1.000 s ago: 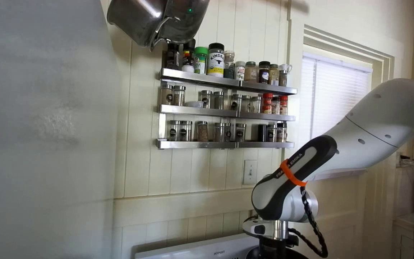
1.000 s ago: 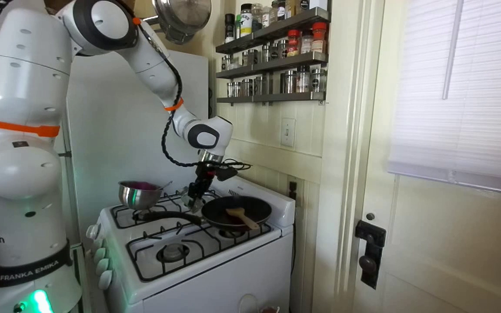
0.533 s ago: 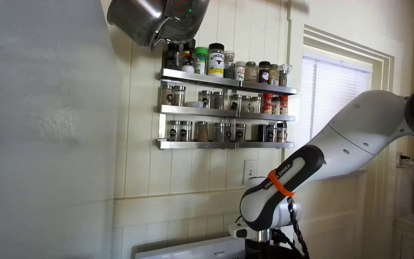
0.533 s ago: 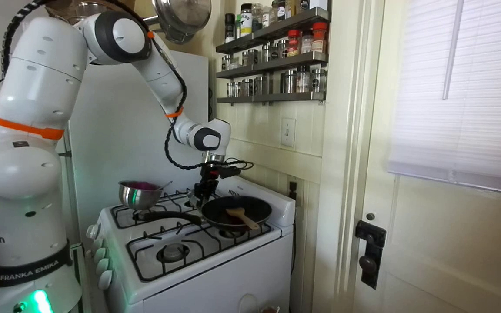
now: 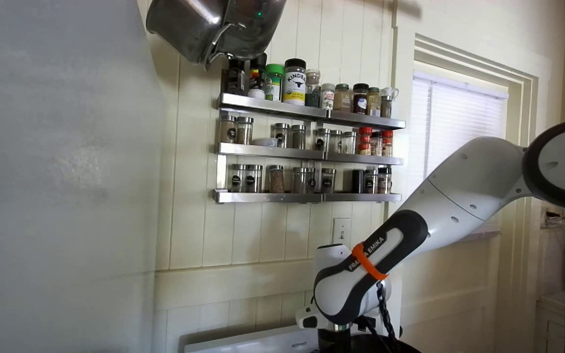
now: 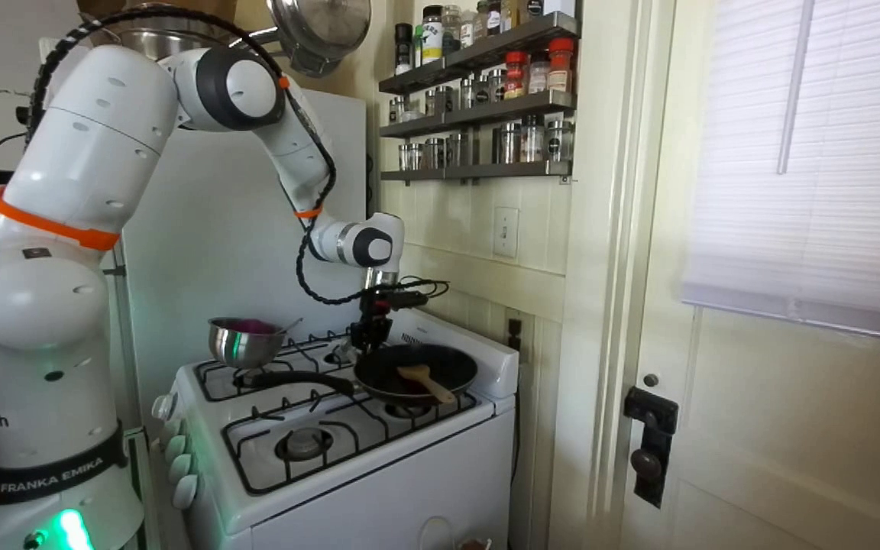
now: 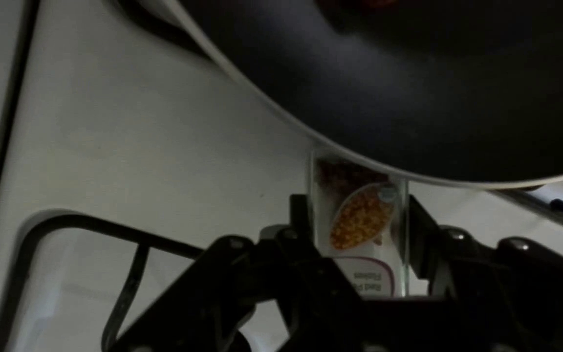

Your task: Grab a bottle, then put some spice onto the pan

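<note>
In the wrist view my gripper (image 7: 359,222) has its black fingers (image 7: 301,215) on both sides of a clear bottle (image 7: 379,254). An orange oval and the words for red pepper flakes mark its label. Dark red spice (image 7: 342,176) gathers toward the bottle's far end, whose tip the pan's rim hides. The dark round pan (image 7: 433,112) fills the upper right there. An exterior view has the gripper (image 6: 363,344) pointing down at the left rim of the pan (image 6: 451,363). Elsewhere only a curve of the pan (image 5: 380,343) shows, with the fingers out of frame.
A wooden spatula (image 6: 425,382) lies in the pan, whose long handle (image 6: 299,378) reaches left over the stove (image 6: 348,473). A steel bowl (image 6: 245,350) with purple contents stands on a back burner. Jars line the wall shelves (image 5: 270,197), and a steel pot (image 5: 189,29) hangs above.
The arm has swung sideways, lower and leftward in an exterior view. The gripper has shifted a little toward the pan and turned more upright, with the bottle still between its fingers.
</note>
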`<move>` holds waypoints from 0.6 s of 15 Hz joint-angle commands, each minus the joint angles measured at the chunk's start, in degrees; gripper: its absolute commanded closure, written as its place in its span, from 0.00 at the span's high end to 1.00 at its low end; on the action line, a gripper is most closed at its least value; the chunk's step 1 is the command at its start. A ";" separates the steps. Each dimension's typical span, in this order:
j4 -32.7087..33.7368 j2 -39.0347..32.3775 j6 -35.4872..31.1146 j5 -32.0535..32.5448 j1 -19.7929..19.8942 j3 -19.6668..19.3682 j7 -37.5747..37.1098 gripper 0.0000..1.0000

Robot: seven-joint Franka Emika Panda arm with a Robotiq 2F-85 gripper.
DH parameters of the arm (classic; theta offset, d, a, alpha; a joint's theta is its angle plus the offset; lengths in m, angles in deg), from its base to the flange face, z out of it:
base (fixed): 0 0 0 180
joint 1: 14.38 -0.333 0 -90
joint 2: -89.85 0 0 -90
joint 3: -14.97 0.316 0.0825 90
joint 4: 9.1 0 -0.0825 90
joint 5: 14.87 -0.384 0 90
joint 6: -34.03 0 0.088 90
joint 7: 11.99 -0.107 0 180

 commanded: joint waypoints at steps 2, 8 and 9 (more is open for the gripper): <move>6.75 -5.13 5.63 5.60 -1.03 0.92 -4.70 0.23; 12.38 -8.57 12.28 9.02 -2.32 1.45 -7.62 0.74; 12.63 -8.94 12.61 9.04 -2.34 1.60 -7.86 0.77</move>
